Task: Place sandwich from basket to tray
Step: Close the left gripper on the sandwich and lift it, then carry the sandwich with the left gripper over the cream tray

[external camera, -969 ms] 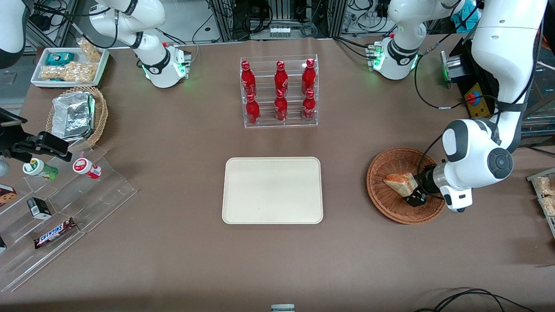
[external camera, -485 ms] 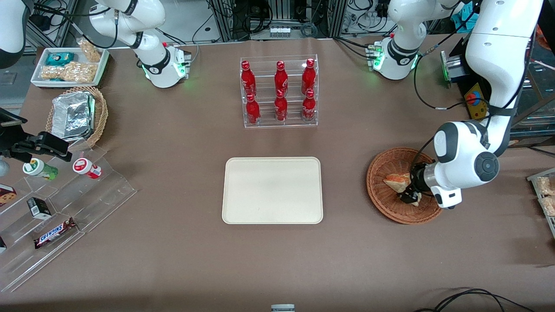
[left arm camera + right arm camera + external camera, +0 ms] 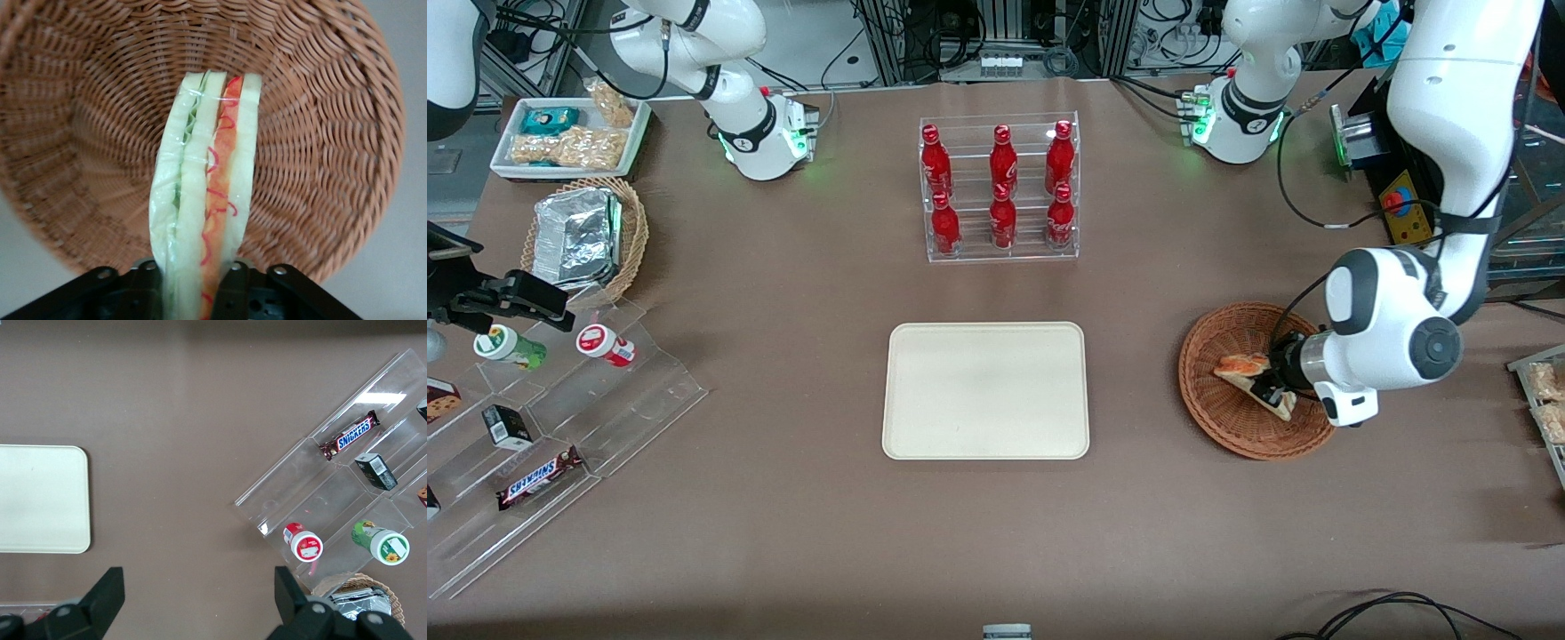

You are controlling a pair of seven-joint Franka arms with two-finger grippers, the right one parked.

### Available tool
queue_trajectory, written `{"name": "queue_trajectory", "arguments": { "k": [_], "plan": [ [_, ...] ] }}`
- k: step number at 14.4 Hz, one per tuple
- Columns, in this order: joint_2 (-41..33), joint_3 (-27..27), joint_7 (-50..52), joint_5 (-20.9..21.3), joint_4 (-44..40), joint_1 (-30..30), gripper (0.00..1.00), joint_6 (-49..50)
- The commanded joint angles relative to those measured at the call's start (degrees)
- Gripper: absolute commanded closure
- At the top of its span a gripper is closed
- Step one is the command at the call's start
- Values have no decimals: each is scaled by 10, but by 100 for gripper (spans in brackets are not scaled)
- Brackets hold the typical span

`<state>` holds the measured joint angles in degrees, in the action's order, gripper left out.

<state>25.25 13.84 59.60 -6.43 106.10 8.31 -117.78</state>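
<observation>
At the right of the front view, the sandwich (image 3: 1247,371) sits inside the basket (image 3: 1209,404), pinched at its broad end by the gripper (image 3: 1267,388). A straight lift clear of the wicker rim is advised before the tray (image 3: 985,390) at centre is approached. The fingers (image 3: 148,283) are closed narrowly onto the bread (image 3: 203,200).

A wide brown bench (image 3: 783,498) fills the room's middle, lit evenly from above. At its farthest edge from the front camera stand metal frames (image 3: 889,40) hung with black cables (image 3: 1049,36). More cable (image 3: 1396,613) loops off the nearest edge.
</observation>
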Motion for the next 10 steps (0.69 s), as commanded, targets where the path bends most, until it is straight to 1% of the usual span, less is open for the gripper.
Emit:
{"name": "queue_trajectory", "arguments": {
  "k": [1, 2, 4, 5, 6, 7, 8, 10],
  "plan": [
    [-17, 5, -37, 11, -66, -16, 99, 86],
    [-18, 6, -58, 15, -80, -31, 99, 91],
    [-14, 7, -70, 21, -105, -87, 100, 97],
    [-10, 8, -73, 40, -114, -111, 100, 96],
    [4, 9, -74, 73, -124, -143, 100, 92],
    [18, 9, -74, 99, -138, -173, 97, 92],
    [41, 9, -73, 110, -162, -206, 96, 92],
    [72, 15, -78, 111, -181, -252, 96, 85]
  ]
}}
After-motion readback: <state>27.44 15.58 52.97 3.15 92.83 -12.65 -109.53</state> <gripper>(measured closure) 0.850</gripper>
